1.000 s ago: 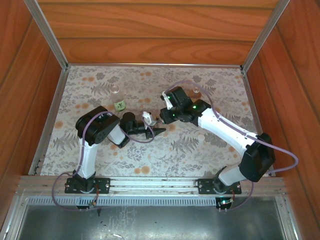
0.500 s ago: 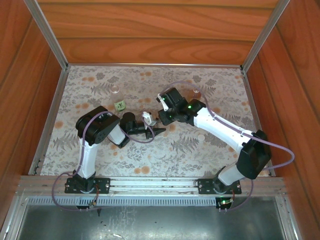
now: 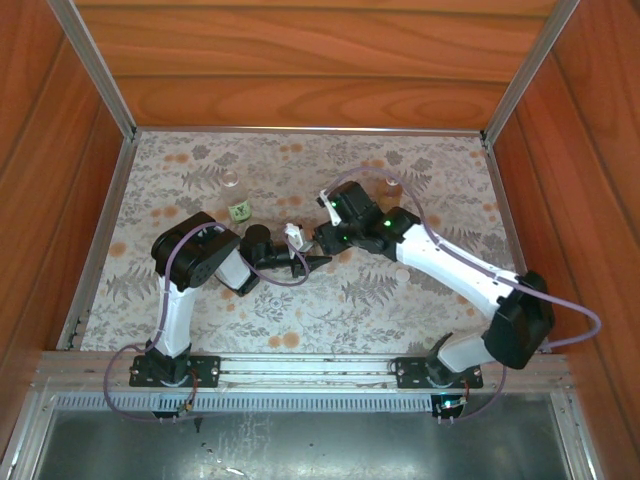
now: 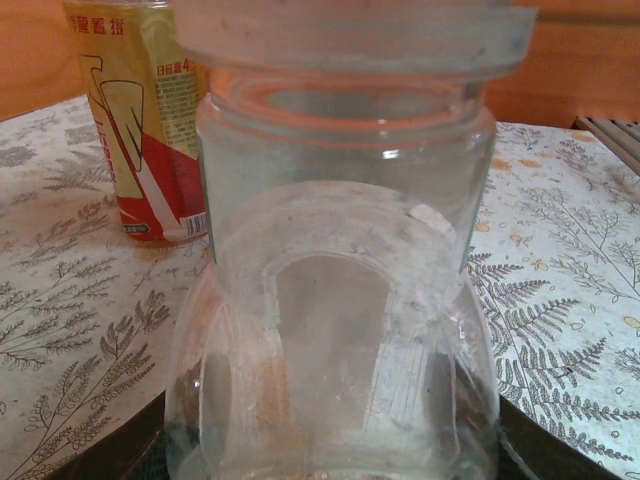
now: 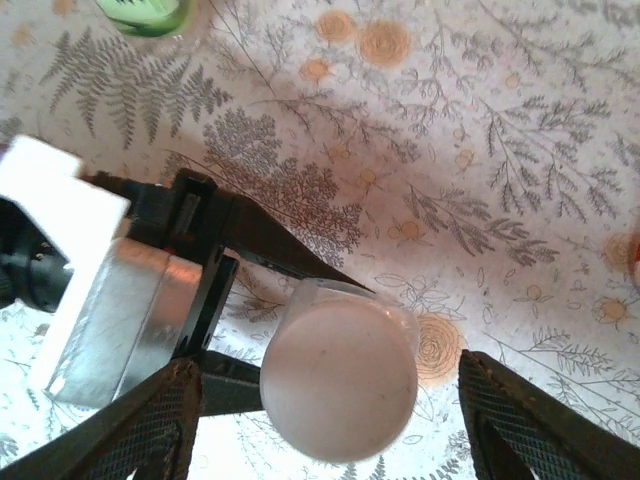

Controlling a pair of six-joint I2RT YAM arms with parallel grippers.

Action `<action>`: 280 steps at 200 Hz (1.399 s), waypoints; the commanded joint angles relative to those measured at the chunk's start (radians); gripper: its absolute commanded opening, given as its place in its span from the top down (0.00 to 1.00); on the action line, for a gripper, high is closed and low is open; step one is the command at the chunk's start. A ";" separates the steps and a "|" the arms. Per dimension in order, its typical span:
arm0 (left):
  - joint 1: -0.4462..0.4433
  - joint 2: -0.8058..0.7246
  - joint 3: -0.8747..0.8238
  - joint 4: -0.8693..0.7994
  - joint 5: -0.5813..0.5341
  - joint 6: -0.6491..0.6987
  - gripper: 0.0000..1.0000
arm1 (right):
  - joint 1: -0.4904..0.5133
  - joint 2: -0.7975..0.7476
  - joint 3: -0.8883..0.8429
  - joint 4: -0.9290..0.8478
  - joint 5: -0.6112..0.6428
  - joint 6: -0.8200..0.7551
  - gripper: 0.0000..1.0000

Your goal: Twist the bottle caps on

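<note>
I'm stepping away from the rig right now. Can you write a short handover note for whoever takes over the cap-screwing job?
Left tool: shut on the clear bottle, held upright near the middle of the mat.
Right tool: open, one finger on each side of the white cap, not touching it.
Done: the cap sits on the held bottle's neck. I cannot tell how tight it is.
Others: the green-labelled bottle and the red-orange-labelled bottle stand on the mat. I cannot tell whether they are capped.
Left: check this cap's tightness, then see to the other two bottles.

Both arms (image 3: 178, 302) have white links, black joints and looping lilac cables (image 3: 106, 380).
</note>
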 commanded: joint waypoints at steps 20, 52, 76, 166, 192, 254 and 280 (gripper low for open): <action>-0.010 0.017 -0.005 -0.029 0.002 -0.003 0.49 | -0.025 -0.089 -0.052 0.079 -0.047 0.066 0.30; -0.010 0.015 -0.009 -0.029 -0.002 0.002 0.49 | -0.071 -0.087 -0.071 0.086 -0.123 0.088 0.46; -0.010 0.013 -0.011 -0.029 -0.002 0.002 0.49 | -0.102 -0.072 -0.080 0.090 -0.156 0.099 0.54; -0.009 0.011 -0.011 -0.029 -0.001 0.003 0.49 | -0.152 -0.007 -0.113 0.103 -0.227 0.091 0.68; -0.008 0.011 -0.010 -0.028 0.001 0.001 0.49 | -0.169 -0.004 -0.133 0.111 -0.246 0.093 0.74; -0.009 0.002 -0.007 -0.029 -0.013 -0.017 0.49 | -0.184 -0.047 -0.180 0.069 -0.541 0.097 0.85; -0.009 -0.003 -0.005 -0.029 -0.016 -0.027 0.49 | -0.184 -0.083 -0.193 0.021 -0.603 0.093 0.85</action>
